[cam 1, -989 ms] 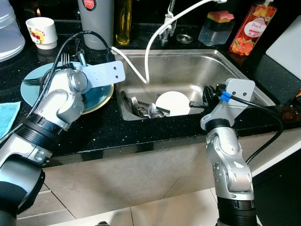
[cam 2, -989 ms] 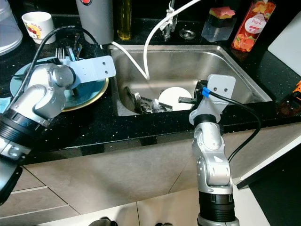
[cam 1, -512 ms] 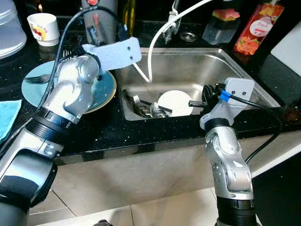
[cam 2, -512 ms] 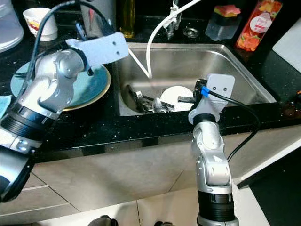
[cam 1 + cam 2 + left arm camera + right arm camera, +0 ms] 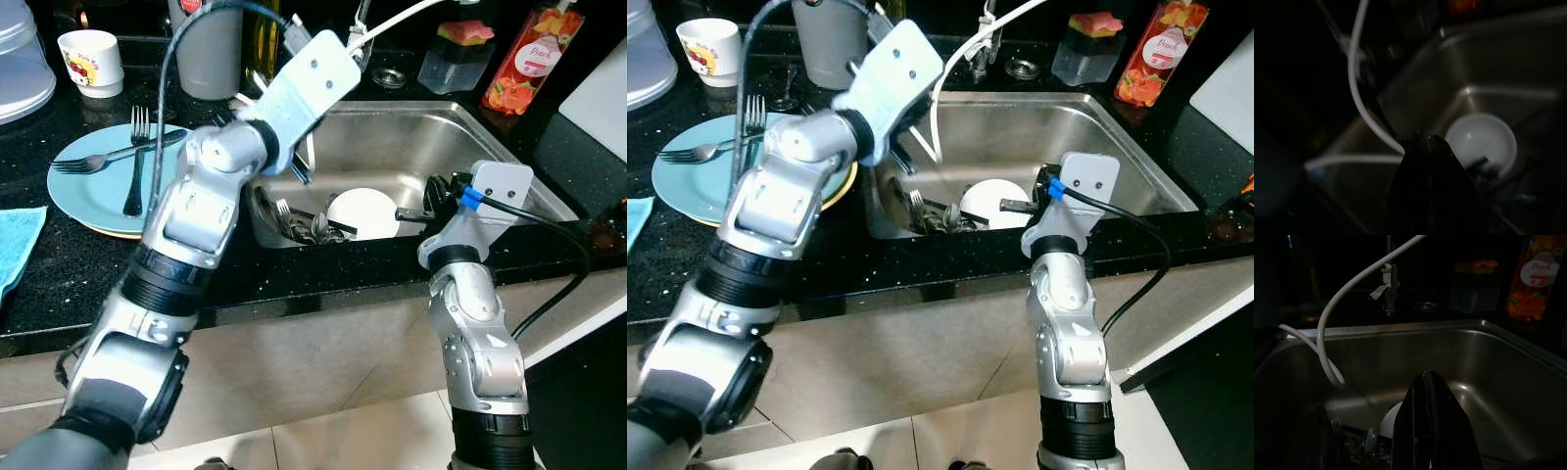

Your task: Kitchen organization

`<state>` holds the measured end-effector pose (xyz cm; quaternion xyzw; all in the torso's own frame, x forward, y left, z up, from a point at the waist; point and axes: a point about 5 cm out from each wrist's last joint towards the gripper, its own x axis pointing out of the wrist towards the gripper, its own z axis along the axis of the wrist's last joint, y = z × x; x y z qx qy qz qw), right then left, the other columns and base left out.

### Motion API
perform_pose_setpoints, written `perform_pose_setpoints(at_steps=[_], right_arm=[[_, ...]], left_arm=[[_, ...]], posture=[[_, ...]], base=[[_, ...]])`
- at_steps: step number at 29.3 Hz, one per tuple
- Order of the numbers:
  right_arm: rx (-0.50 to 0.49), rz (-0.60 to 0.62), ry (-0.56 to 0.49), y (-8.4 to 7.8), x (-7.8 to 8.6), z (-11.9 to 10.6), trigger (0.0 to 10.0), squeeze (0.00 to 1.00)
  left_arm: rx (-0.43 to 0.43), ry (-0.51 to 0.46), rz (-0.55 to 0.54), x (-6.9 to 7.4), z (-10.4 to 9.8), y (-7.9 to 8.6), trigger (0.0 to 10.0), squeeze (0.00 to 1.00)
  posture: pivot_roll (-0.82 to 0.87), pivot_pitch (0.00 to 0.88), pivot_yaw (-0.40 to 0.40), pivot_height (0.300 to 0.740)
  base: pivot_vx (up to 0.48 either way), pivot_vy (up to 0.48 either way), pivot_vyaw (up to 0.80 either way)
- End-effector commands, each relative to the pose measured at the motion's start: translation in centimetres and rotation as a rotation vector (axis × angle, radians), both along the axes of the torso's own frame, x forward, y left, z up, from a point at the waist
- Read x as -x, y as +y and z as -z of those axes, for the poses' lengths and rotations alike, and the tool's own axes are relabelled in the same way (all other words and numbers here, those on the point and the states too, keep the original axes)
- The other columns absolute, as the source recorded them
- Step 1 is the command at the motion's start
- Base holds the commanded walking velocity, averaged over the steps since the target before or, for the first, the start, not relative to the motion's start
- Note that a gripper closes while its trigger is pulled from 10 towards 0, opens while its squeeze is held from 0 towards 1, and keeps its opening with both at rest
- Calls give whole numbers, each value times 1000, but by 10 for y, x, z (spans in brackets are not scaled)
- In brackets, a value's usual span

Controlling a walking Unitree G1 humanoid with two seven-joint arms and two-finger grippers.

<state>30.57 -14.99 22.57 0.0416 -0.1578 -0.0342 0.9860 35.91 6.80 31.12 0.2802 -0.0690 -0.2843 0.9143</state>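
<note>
A teal plate (image 5: 83,201) on the black counter left of the sink holds two forks (image 5: 134,162), one laid across the other. My left gripper (image 5: 298,168) hangs over the left side of the steel sink (image 5: 421,147), fingers together and holding a piece of cutlery; in its wrist view the fingertips (image 5: 1422,142) point about level, with a white dish (image 5: 1481,142) to their right. That white dish (image 5: 362,213) lies on the sink floor beside a heap of cutlery (image 5: 299,225). My right gripper (image 5: 409,213) rests shut at the sink's front right rim, empty, its fingers (image 5: 1430,396) aimed into the basin.
A white hose (image 5: 312,108) loops from the tap into the sink. Behind stand a printed cup (image 5: 90,64), a grey canister (image 5: 206,54), an oil bottle (image 5: 260,39), a sponge holder (image 5: 451,54) and a peach bottle (image 5: 529,59). A teal cloth (image 5: 15,245) lies far left.
My left arm has swung right from over the teal plate to above the sink's left side, uncovering the two forks on the plate. The right arm has stayed put.
</note>
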Motion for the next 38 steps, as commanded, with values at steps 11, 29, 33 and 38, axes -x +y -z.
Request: perform_pose_setpoints(at_steps=[11, 29, 33, 38], right_arm=[[3, 13, 13, -5, 0, 2, 10000, 0], [11, -1, 15, -2, 0, 3, 10000, 0], [9, -3, 17, -1, 0, 4, 10000, 0], [6, -7, 17, 1, 0, 5, 10000, 0]], left_arm=[[431, 21, -18, -1, -34, 18, 10000, 0], [7, -109, -660, -34, -22, 108, 10000, 0], [95, -32, -776, -36, -18, 129, 10000, 0], [343, 128, -878, -26, -4, 137, 10000, 0]], posture=[[235, 91, -106, 740], [230, 75, -104, 740], [235, 71, -103, 740], [245, 68, -98, 740]], base=[[0, 0, 0], [0, 0, 0], [0, 0, 0], [0, 0, 0]])
